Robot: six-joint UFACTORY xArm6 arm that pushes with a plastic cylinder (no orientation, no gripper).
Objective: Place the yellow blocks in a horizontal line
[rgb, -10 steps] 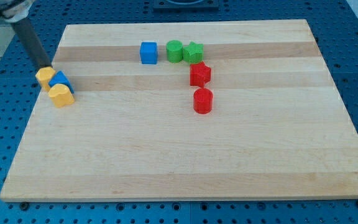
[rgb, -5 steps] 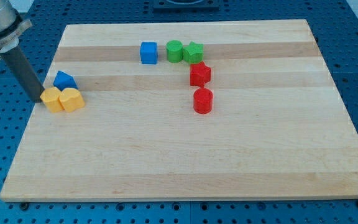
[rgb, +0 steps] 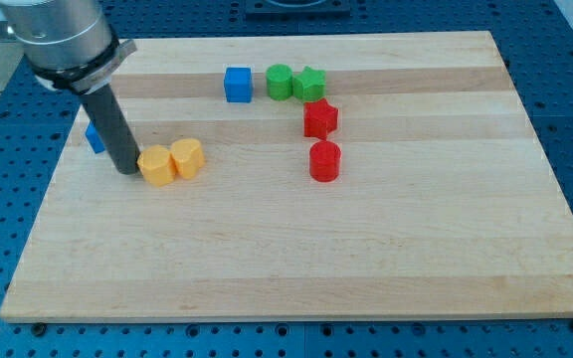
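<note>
While the rod stands on the wooden board (rgb: 366, 268), my tip (rgb: 129, 171) sits against the view's left side of the first yellow block (rgb: 155, 165), apparently touching it. Being a bare rod, it has nothing to spread or pinch; it holds nothing, only presses sideways. The second yellow block (rgb: 187, 158) touches the first on its view's right, very slightly higher in view, so the pair forms a near-horizontal row. A blue block (rgb: 94, 137), shape unclear, is partly hidden behind the rod, to the view's left of the first yellow block. Well apart toward the view's upper right of the first yellow block: blue cube (rgb: 237, 85), green cylinder (rgb: 280, 82), green star (rgb: 310, 83), red star (rgb: 319, 118), red cylinder (rgb: 324, 160).
</note>
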